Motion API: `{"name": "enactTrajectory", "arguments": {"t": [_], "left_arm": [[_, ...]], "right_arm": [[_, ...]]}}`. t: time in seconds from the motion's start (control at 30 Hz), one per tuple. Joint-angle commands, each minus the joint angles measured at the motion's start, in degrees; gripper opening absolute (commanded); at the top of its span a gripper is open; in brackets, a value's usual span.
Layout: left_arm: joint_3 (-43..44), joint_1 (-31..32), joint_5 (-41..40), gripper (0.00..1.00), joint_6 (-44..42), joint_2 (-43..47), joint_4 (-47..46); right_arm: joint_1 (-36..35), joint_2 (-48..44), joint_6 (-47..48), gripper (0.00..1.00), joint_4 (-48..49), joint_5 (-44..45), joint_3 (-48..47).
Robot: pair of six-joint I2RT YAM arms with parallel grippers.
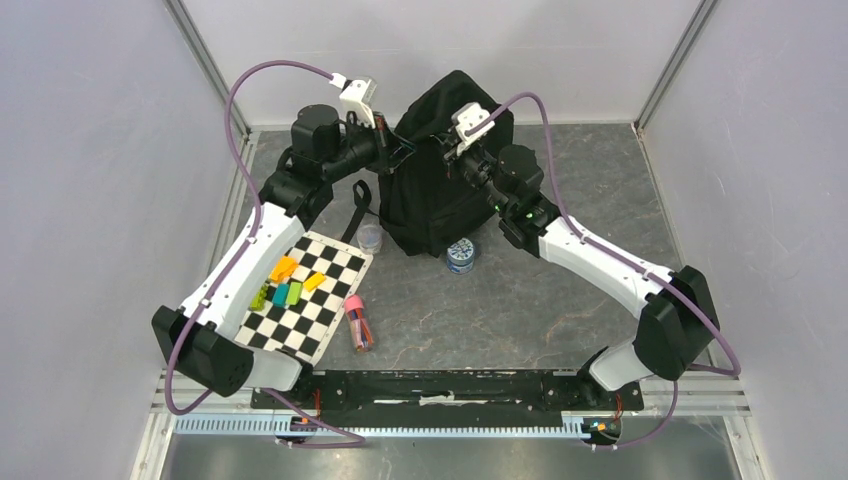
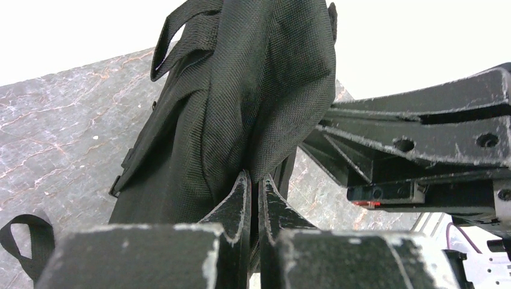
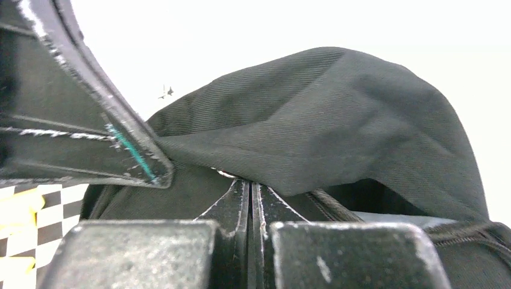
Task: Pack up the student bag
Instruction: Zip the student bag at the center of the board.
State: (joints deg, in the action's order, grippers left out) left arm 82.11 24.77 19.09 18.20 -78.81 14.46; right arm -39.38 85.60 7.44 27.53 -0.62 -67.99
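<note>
The student bag (image 1: 440,190), a large black fabric backpack, stands upright at the back middle of the table. My left gripper (image 1: 395,140) is at its upper left side. In the left wrist view this gripper (image 2: 256,176) is shut, with a fold of the bag's fabric (image 2: 259,78) pinched at its tips. My right gripper (image 1: 452,150) is at the bag's top from the right. In the right wrist view it (image 3: 249,182) is shut, its tips tucked under the lower edge of the bag's top flap (image 3: 337,120). Dark inside shows under that flap.
A checkered board (image 1: 330,325) with several coloured blocks (image 1: 288,285) lies at front left. Near the bag's foot stand a small clear jar (image 1: 370,237) and a blue-and-white round tin (image 1: 460,255). A pink-capped pen case (image 1: 358,322) lies beside the board. A bag strap (image 1: 358,205) trails left.
</note>
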Motion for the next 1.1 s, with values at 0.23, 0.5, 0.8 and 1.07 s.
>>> {"name": "enactTrajectory", "arguments": {"t": [0.23,0.5,0.8,1.07], "left_arm": [[0.9,-4.2,-5.3,0.02,1.3,6.7,-3.6],[0.0,-6.8,-7.0,0.02,1.0,7.2,-3.4],[-0.5,-7.7,-6.5,0.02,-4.4,6.2,-4.1],[-1.6,-4.0,-1.2,0.21,-19.8,8.1,-1.0]], "right_arm": [[9.2,-0.3,-7.3,0.00,-15.4,7.6,-9.7],[18.0,5.2,-9.7,0.00,-31.5,0.9,-21.2],[22.8,6.4,-8.8,0.00,-39.9,-20.5,-27.9],[21.9,6.6,-18.9,0.00,-25.6,-32.1,-24.9]]}}
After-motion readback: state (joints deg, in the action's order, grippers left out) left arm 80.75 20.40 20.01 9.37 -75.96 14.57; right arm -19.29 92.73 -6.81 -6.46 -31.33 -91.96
